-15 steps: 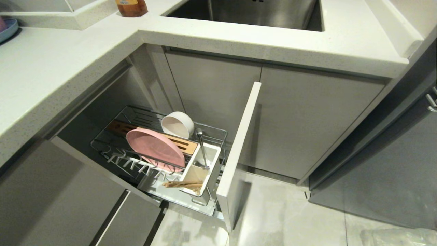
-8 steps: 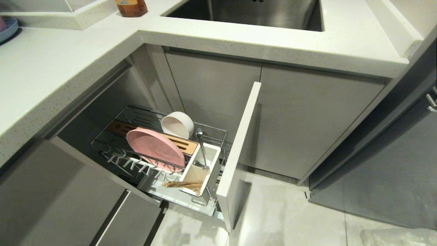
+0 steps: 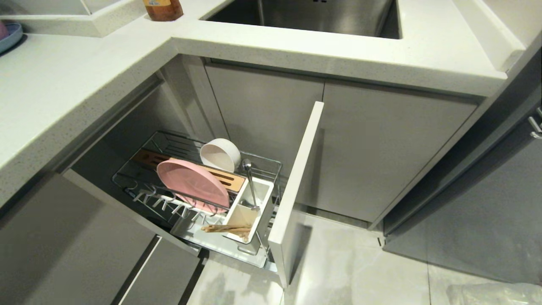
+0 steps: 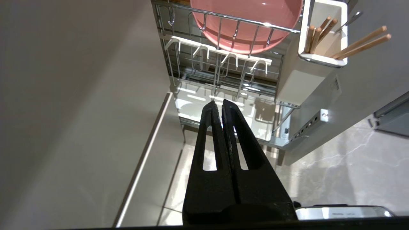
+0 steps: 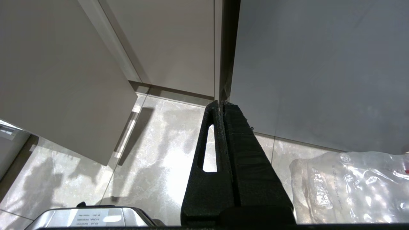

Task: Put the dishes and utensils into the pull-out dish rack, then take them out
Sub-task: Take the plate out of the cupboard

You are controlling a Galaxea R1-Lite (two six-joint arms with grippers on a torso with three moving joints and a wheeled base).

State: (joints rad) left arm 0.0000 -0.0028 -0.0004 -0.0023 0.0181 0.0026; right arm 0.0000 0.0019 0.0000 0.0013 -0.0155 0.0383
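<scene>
The pull-out dish rack (image 3: 271, 163) stands drawn out of the lower cabinet, its pale front panel (image 3: 296, 190) on the right. A pink plate (image 3: 190, 184) stands on edge in the pegs, and a white bowl (image 3: 220, 154) lies on its side behind it. The white utensil box (image 3: 264, 199) holds the metal spoon (image 3: 250, 180) and the wooden chopsticks (image 3: 226, 228). Neither arm shows in the head view. My left gripper (image 4: 218, 103) is shut and empty, low in front of the rack (image 4: 223, 80), below the plate (image 4: 246, 35) and the chopsticks (image 4: 361, 43). My right gripper (image 5: 221, 103) is shut and empty above the floor.
A white counter (image 3: 84, 84) with a steel sink (image 3: 309, 12) runs above the rack. An amber bottle (image 3: 163, 8) and a blue plate (image 3: 10, 36) sit at the back left. A clear plastic bag (image 5: 348, 185) lies on the tiled floor by grey cabinet doors (image 5: 319, 64).
</scene>
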